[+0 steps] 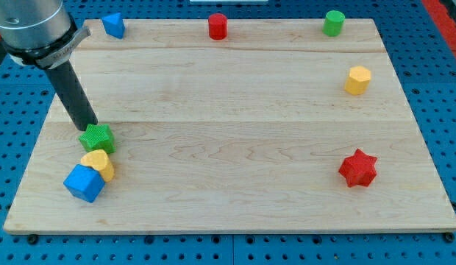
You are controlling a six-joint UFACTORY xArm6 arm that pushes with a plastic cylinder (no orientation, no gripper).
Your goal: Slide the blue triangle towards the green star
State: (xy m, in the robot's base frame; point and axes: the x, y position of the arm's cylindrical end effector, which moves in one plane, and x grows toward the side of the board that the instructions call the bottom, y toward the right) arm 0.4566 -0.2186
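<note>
My tip prob. touching green star, blue triangle far off, no gripper

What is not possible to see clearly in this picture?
- My tip: whether it touches the green star; the star overlaps its very end.
- Yellow block: exact shape, partly covered by the blue cube.
- Blue triangle: small, at the view's top; its far side is hidden.
</note>
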